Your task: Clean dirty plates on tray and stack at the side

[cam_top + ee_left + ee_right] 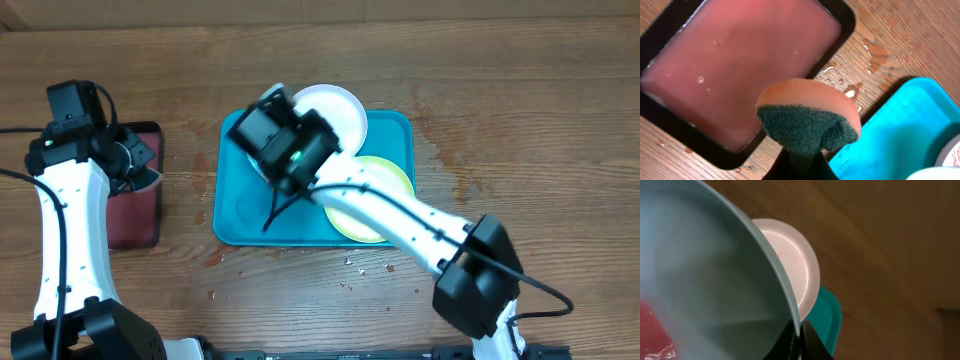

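Right pincer (800, 336): closed to a narrow slit on the rim of a pale blue-grey round plate (715, 280), one finger on each face of the edge.
Held plate: tilted steeply and lifted off the tray – it filled the left part of the right wrist view; a red blur sat at its lower left, too soft to identify.
Below that plate: a white round plate (796, 260) with faint pinkish specks lay at the far end of a teal plastic tray (829, 315).
Tray from above: the teal plastic tray (240, 215) sat mid-table, with the white round plate (338, 108) at its far edge and a yellow-green round plate (388, 176) at its right side, partly under the right arm.
Left pincer (799, 162): clamped on an orange foam sponge (807, 117) with a dark green scouring face – the sponge bulged above the dark fingers.
Sponge position: hanging over the gap between a black rectangular basin (845, 20) and the tray's corner (900, 130).
Basin: filled with cloudy reddish liquid (740, 65).
Table: brown wooden tabletop (520, 100), with water drops (875, 50) beside the basin.
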`<control>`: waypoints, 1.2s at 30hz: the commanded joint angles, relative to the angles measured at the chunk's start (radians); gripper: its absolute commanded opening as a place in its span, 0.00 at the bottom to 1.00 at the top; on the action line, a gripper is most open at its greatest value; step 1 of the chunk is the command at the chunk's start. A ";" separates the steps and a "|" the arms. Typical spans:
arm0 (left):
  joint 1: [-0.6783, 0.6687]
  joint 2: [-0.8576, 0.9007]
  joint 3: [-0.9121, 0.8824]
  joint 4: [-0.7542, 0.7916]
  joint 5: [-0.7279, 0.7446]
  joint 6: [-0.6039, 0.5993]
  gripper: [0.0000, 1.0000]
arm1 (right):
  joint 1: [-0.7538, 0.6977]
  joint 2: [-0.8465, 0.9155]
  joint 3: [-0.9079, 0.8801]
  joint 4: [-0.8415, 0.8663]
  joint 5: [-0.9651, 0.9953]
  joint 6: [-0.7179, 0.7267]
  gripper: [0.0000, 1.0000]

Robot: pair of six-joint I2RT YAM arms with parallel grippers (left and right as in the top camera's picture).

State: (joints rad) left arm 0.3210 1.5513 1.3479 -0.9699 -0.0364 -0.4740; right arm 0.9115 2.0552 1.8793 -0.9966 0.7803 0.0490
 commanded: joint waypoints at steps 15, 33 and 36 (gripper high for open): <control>0.021 -0.001 0.002 0.001 0.008 -0.023 0.05 | 0.103 -0.037 0.026 0.168 0.393 -0.304 0.04; 0.021 -0.001 0.002 -0.001 0.008 -0.021 0.04 | -0.257 -0.089 0.001 0.009 -0.469 -0.090 0.04; 0.021 -0.001 0.002 0.002 0.008 -0.021 0.04 | -0.206 -0.113 0.001 -0.006 -0.220 -0.162 0.04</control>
State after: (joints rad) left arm 0.3363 1.5513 1.3479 -0.9730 -0.0364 -0.4805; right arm 0.6312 2.0369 1.8767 -1.0046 0.3241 -0.0212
